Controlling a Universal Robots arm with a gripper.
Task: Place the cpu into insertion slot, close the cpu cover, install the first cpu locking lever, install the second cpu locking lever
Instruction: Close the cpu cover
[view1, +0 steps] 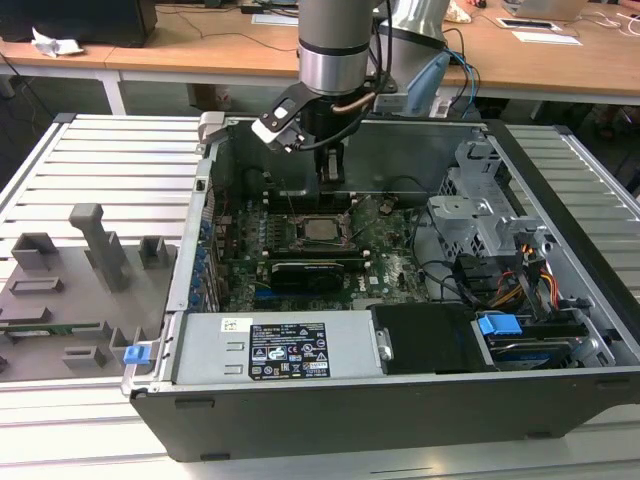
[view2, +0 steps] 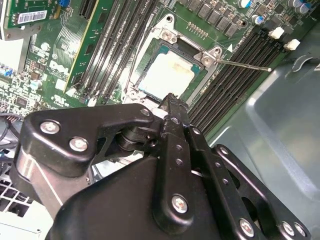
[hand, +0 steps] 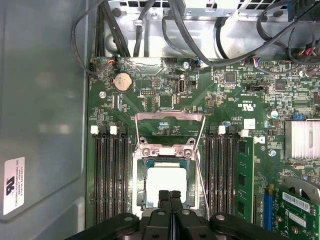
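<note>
The black two-fingered end effector (hand: 169, 196) is closed on nothing, just above one edge of the square silver-rimmed insertion slot (hand: 138, 170); the small dull-silver square cpu (hand: 165, 182) lies seated there, with the thin silver windowed cpu cover (hand: 165, 148) swung open. The slot sits toward the far wall of the open grey computer case (view1: 400, 420).

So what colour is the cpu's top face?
Dull silver-beige metal; the cpu shows best in the first wrist view.

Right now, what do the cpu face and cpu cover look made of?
cpu: metal lid, matte pale silver; flat even sheen, no glints. cpu cover: thin stamped sheet metal, probably steel, bare brighter finish; shiny highlights on edges.
</note>
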